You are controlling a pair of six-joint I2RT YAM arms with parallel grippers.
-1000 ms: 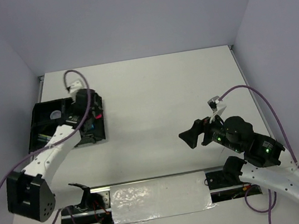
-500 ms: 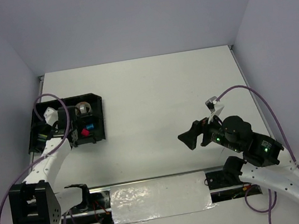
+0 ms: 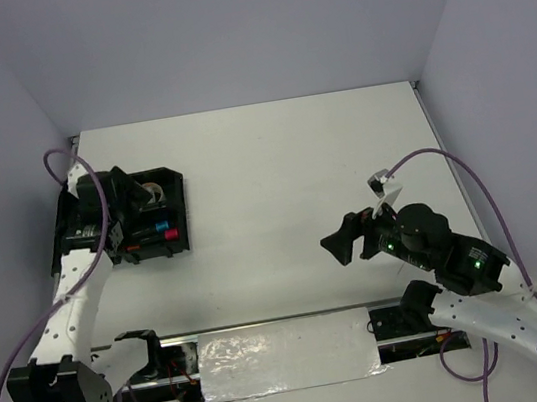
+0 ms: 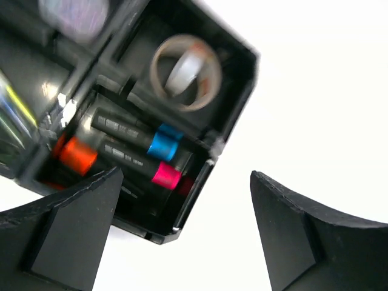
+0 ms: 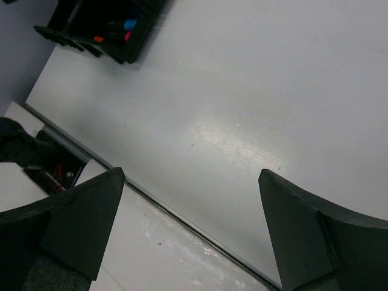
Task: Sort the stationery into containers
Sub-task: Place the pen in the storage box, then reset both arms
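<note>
The black tray (image 3: 176,207) of containers sits at the table's far left. In the left wrist view its near compartment (image 4: 182,209) holds black highlighters with a blue end (image 4: 165,141), a pink end (image 4: 167,176) and an orange end (image 4: 77,154). A tape roll (image 4: 185,71) lies in the compartment beyond, and pale pens (image 4: 13,106) blur at the left. My left gripper (image 3: 122,223) hovers over the tray, open and empty (image 4: 188,242). My right gripper (image 3: 344,235) hangs open and empty above bare table at the right (image 5: 191,206).
A foil-covered strip (image 3: 287,355) and metal rail run along the near edge between the arm bases. Walls close in the table on the left, back and right. A purple cable (image 3: 55,162) loops beside the tray's far left corner.
The left gripper has opened wide and swung from the tray's right side toward its left. The right arm has barely moved.
</note>
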